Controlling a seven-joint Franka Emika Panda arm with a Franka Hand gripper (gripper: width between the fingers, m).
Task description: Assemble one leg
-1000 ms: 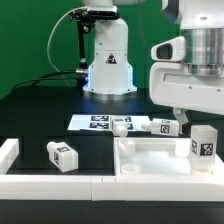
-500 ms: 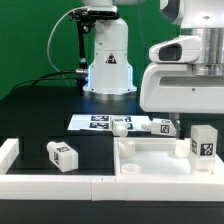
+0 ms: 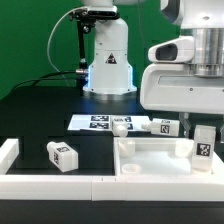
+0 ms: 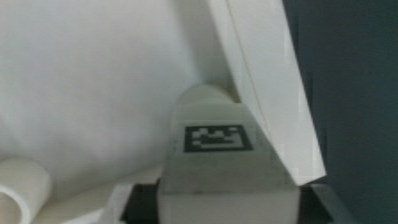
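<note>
A white leg (image 3: 204,146) with a black-and-white tag stands upright at the right end of the wide white panel (image 3: 150,160). My gripper (image 3: 203,124) reaches down onto its top from the big white hand above. In the wrist view the leg (image 4: 221,150) fills the gap between my two dark fingers (image 4: 146,200), and my gripper (image 4: 222,203) is shut on it. The panel's flat face (image 4: 89,90) and raised rim (image 4: 253,60) lie beneath. The leg's lower end is hidden.
Another leg (image 3: 62,155) lies on the table at the exterior view's left. Two more legs (image 3: 120,126) (image 3: 166,126) lie by the marker board (image 3: 95,122). The robot base (image 3: 108,60) stands behind. A white wall (image 3: 50,186) runs along the front.
The white hand has turned but stayed in about the same place. The held leg has stayed at the same height. The other legs have not moved.
</note>
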